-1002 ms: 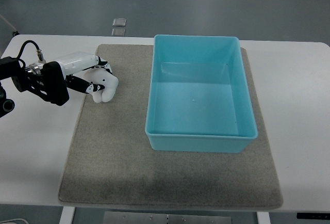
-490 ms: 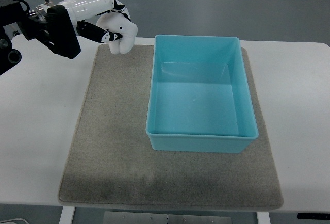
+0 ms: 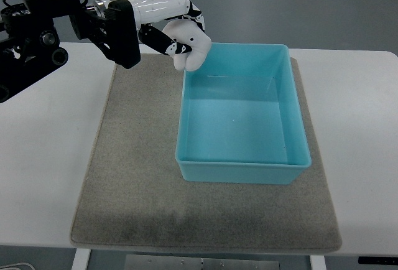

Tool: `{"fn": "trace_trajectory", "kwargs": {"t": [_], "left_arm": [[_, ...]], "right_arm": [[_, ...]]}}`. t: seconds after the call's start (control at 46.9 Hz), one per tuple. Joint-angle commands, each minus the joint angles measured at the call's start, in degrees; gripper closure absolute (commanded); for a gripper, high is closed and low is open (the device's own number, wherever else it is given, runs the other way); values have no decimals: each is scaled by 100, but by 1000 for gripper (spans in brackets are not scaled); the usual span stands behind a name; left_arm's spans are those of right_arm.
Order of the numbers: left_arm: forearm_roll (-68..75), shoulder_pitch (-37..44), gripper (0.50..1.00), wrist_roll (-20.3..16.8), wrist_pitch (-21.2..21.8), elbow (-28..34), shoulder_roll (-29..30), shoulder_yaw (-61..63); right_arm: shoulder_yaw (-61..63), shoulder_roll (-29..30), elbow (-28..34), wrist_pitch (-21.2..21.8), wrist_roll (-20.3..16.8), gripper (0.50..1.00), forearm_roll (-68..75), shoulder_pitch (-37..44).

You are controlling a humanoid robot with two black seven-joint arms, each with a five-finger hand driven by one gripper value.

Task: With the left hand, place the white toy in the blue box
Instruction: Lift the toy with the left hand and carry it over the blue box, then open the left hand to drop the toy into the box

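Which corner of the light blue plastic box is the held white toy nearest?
The far-left corner: the white toy, gripped in the left hand, hangs right over it, away from the other three.

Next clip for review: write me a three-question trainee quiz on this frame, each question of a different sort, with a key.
1. True or false: the white toy already lies on the floor of the blue box.
2. Multiple choice: the left hand hangs over which part of the box? A) far left corner B) near right corner C) centre
3. Fill in: the box stands on a grey ___.

Key
1. False; the left hand holds it above the box's rim.
2. A
3. mat, spread on the white table.
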Motion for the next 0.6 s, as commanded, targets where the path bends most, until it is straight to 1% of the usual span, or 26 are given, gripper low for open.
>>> {"fn": "trace_trajectory", "kwargs": {"t": [0.0, 0.213, 0.341, 0.384, 0.426, 0.448, 0.469, 0.554, 0.576], "left_arm": [[8, -59, 1000, -3, 0, 163, -235, 128], [17, -15, 1000, 6, 0, 251, -649, 268], [17, 2, 1000, 6, 0, 260, -746, 444], [17, 20, 907, 6, 0, 251, -789, 497], [17, 37, 779, 6, 18, 260, -842, 549], [17, 46, 725, 6, 26, 251, -860, 567], [17, 55, 701, 6, 26, 251, -886, 567], [8, 99, 677, 6, 26, 260, -948, 576], [8, 116, 652, 6, 26, 260, -948, 576]], "right_arm": [[0, 0, 1, 0, -3, 564, 0, 0], [0, 0, 1, 0, -3, 564, 0, 0], [0, 0, 1, 0, -3, 564, 0, 0], [0, 0, 1, 0, -3, 564, 0, 0], [0, 0, 1, 0, 6, 564, 0, 0], [0, 0, 1, 0, -3, 564, 0, 0], [-9, 0, 1, 0, 6, 564, 0, 0], [0, 0, 1, 0, 6, 564, 0, 0], [0, 0, 1, 0, 6, 564, 0, 0]]}}
